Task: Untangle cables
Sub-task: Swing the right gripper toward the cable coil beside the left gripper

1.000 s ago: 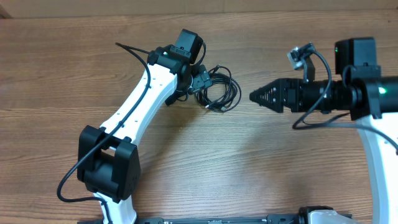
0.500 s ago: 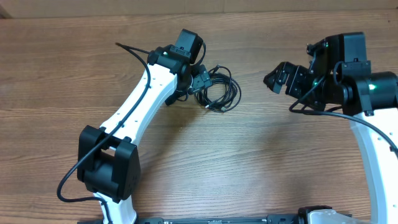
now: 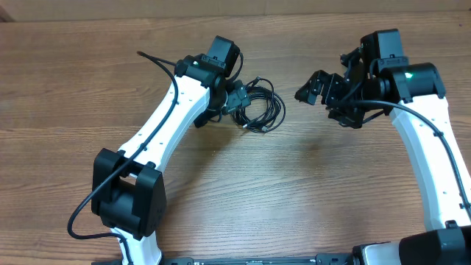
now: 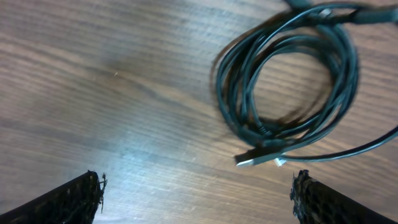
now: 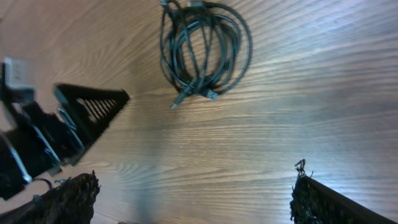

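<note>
The cables (image 3: 272,114) lie in one black coil on the wooden table, right of centre at the back. My left gripper (image 3: 238,100) hangs over the coil's left edge, open. In the left wrist view the coil (image 4: 235,102) lies ahead and to the right, with a plug (image 4: 255,160) at its near edge, and nothing is between the left gripper's (image 4: 198,186) fingers. My right gripper (image 3: 318,99) hovers a short way right of the coil, open and empty. In the right wrist view the right gripper (image 5: 196,180) faces bare wood, and the coil (image 5: 244,53) lies farther ahead.
The left arm's white link (image 3: 158,136) runs diagonally from its black base (image 3: 129,202) up to the coil. The right arm's white link (image 3: 434,154) stands along the right side. One finger of the left gripper (image 5: 93,104) shows at the left of the right wrist view.
The right arm has swung round and moved its gripper nearer the coil, and its jaws have spread wide. The left arm and the coil have not moved.
</note>
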{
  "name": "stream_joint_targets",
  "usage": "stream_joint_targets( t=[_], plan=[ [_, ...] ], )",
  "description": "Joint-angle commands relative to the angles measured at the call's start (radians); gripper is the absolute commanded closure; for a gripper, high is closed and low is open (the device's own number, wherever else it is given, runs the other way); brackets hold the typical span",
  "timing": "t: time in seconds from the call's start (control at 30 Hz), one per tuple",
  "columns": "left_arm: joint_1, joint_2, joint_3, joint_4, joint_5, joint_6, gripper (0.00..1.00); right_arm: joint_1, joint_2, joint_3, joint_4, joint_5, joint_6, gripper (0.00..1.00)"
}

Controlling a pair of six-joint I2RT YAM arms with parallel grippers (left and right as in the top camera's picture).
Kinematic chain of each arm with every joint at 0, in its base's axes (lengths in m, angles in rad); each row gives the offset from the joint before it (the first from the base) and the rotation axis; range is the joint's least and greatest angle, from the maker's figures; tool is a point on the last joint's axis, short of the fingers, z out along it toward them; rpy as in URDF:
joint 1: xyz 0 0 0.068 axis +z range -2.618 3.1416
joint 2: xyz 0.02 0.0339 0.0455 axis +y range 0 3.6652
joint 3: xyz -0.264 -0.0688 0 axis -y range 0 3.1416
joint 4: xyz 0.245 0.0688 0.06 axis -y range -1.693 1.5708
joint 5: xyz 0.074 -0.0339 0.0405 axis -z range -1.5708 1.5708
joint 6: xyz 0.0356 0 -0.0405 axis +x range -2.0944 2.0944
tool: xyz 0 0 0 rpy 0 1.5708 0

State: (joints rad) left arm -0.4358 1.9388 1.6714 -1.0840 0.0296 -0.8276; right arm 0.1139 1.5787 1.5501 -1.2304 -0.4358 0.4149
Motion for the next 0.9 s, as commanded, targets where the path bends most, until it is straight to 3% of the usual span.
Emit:
stream_joint_targets(
  t=[0.0, 0.1, 0.23, 0.73, 0.87],
  plan=[
    [0.006, 0.017, 0.020, -0.030, -0.058, 0.053, 0.00, 0.005, -0.006, 0.020, 0.033, -0.037, 0.008, 0.00],
    [0.031, 0.017, 0.019, -0.072, -0.134, -0.024, 0.00, 0.023, 0.001, 0.020, 0.065, -0.021, 0.008, 0.00],
    [0.060, 0.017, 0.019, -0.077, -0.103, -0.026, 0.01, 0.057, 0.032, 0.020, 0.087, -0.010, 0.010, 0.00],
    [0.063, 0.017, -0.016, -0.187, -0.242, 0.012, 0.00, 0.117, 0.230, 0.020, 0.197, 0.008, 0.057, 0.00],
    [0.061, 0.017, -0.016, -0.169, -0.235, 0.012, 0.01, 0.135, 0.269, 0.020, 0.208, 0.009, 0.055, 0.12]
  ],
)
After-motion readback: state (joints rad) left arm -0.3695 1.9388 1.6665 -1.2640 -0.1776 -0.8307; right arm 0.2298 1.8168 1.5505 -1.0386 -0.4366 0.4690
